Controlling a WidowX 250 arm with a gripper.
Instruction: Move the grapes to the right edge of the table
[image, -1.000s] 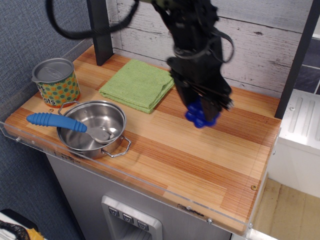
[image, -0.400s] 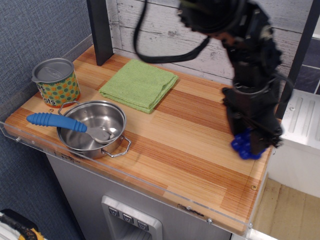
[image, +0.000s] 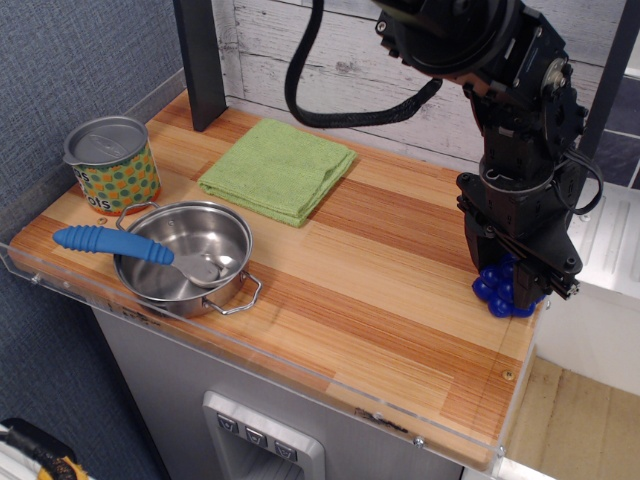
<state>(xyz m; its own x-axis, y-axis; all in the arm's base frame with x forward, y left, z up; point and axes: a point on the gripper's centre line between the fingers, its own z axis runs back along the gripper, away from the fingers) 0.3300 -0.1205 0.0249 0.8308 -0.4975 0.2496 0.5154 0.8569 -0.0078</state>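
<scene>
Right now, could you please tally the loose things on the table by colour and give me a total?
Blue: 2 - the grapes under the claw, and the spoon resting in the pot.
Green: 1 - the folded cloth.
Silver: 1 - the pot.
Orange and green dotted: 1 - the can.
Total: 5
</scene>
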